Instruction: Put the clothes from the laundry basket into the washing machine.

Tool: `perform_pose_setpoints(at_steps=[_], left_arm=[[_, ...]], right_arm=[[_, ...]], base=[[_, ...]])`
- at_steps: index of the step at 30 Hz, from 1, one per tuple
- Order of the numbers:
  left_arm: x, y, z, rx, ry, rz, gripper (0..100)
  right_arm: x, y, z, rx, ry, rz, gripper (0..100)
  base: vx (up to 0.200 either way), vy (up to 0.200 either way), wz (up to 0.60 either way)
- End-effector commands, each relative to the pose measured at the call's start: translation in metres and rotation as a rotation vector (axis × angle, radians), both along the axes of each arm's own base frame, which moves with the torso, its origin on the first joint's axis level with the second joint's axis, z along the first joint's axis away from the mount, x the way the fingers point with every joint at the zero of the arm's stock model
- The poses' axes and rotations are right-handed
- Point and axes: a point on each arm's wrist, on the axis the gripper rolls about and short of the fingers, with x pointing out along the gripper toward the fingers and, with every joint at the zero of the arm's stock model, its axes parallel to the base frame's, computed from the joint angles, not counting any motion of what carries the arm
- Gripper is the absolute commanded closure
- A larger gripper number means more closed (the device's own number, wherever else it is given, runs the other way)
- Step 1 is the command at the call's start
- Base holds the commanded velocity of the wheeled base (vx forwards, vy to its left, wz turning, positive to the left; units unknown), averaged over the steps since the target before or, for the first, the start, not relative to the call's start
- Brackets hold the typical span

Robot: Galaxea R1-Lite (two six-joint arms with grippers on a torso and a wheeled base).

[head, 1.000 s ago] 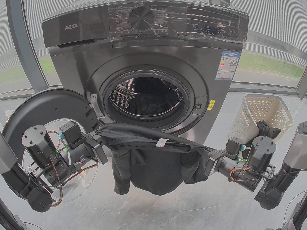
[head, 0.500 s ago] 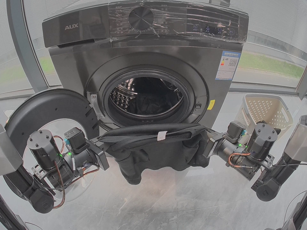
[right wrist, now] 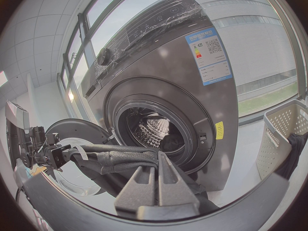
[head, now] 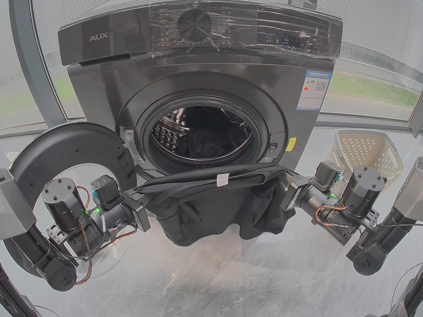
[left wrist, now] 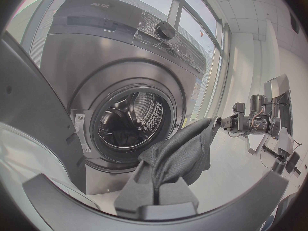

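The dark cloth [head: 211, 208] is held stretched sideways, pinched tight by the left pincer [head: 135, 195] and right pincer [head: 284, 180], just below the mouth of the washing machine [head: 105, 89].

The left arm [head: 31, 243] extends low from the near left and the right arm [head: 379, 243] from the near right, both wrists turned inward so that they point at each other. The left tool [head: 133, 193] is clamped on one end of a black garment [head: 211, 208], fingers pressed together on the cloth. The right tool [head: 284, 178] pinches the opposite end the same way.
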Motion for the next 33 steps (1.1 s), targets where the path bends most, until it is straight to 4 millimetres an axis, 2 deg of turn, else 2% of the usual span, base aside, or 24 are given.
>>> perform_pose_setpoints(at_steps=[1, 21, 30, 33], left_arm=[[0.001, -0.001, 0.002, -0.006, -0.011, 0.0, 100], [0.007, -0.006, 0.008, -0.025, -0.039, -0.004, 100], [0.003, -0.02, 0.01, -0.037, -0.044, -0.057, 100], [0.006, -0.027, 0.012, -0.047, -0.057, -0.052, 100]], right_arm=[[0.0, 0.0, 0.001, 0.003, -0.004, 0.0, 100], [-0.003, -0.001, 0.003, 0.003, -0.006, 0.0, 100], [-0.018, -0.001, -0.006, -0.024, 0.04, 0.035, 100], [-0.024, 0.002, -0.015, -0.045, 0.076, 0.056, 100]], base=[[0.0, 0.0, 0.0], [0.0, 0.0, 0.0], [0.0, 0.0, 0.0], [0.0, 0.0, 0.0]])
